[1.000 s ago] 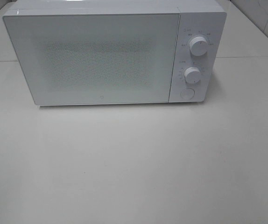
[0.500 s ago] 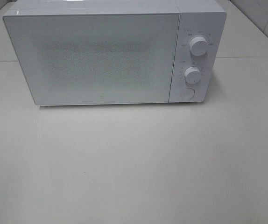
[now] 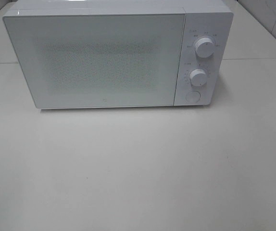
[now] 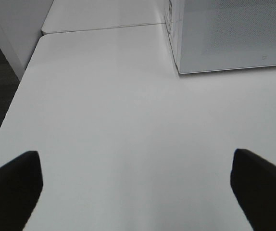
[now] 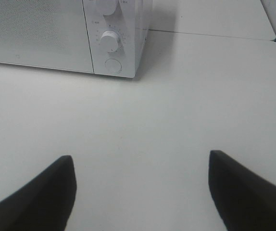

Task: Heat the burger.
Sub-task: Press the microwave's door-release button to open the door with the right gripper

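Microwave (image 3: 104, 57) sat shut on the table (image 3: 138, 168); left gripper (image 4: 135, 190) and right gripper (image 5: 140, 192) both spread wide, holding nothing.

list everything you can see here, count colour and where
microwave: 1, white, door shut, at the back of the table
knobs: 2, white, one above the other on the microwave's right panel
button: 1, white, round, below the lower knob
table: white, under the microwave, with a seam running across it at the back
burger: none in view
left gripper: 1, black fingers, open, holding nothing, over bare table
right gripper: 1, black fingers, open, holding nothing, facing the microwave's panel
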Motion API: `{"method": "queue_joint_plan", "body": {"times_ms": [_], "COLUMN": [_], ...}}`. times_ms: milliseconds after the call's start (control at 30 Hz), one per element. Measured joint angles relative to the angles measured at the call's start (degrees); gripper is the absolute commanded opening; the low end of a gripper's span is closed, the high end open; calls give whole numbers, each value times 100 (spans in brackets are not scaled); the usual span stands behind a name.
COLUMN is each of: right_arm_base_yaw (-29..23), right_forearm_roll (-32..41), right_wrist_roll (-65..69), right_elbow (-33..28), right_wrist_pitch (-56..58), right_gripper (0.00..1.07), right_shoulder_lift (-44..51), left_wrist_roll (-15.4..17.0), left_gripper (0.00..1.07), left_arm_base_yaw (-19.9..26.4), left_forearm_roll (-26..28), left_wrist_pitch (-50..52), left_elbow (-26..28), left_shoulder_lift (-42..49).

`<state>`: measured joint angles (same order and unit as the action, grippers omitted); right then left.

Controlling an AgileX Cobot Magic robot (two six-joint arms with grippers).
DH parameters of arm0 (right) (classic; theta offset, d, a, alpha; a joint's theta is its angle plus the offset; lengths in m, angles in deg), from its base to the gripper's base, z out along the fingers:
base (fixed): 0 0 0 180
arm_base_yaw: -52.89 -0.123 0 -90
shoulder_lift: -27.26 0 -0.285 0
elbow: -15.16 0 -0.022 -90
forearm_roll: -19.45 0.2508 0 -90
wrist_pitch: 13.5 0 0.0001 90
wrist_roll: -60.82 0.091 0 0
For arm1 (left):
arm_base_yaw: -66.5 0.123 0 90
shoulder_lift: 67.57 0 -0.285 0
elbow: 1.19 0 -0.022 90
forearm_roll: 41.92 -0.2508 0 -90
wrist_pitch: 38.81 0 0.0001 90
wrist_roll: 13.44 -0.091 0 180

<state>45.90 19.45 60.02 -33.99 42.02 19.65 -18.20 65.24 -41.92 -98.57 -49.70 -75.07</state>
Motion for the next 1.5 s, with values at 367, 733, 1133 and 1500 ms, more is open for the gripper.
{"method": "queue_joint_plan", "body": {"times_ms": [367,733,1133,1500], "right_arm_base_yaw": [0,0,0,0], "right_forearm_roll": [0,-132,-172,-172], "right_wrist_roll": [6,6,-235,-229], "right_elbow": [0,143,-481,-1152], "right_wrist_pitch": [0,-1392,-5655,-8434], "right_gripper": [75,62,10,0], "right_shoulder_lift": [-29,-1427,-3369,-4847], "left_wrist_roll": [0,0,0,0], "left_gripper": [101,101,101,101], "left_arm_base_yaw": [0,0,0,0], "left_forearm_roll": [0,0,0,0], "left_wrist_pitch": [0,0,0,0], "left_elbow": [0,0,0,0], "left_shoulder_lift": [0,0,0,0]}}
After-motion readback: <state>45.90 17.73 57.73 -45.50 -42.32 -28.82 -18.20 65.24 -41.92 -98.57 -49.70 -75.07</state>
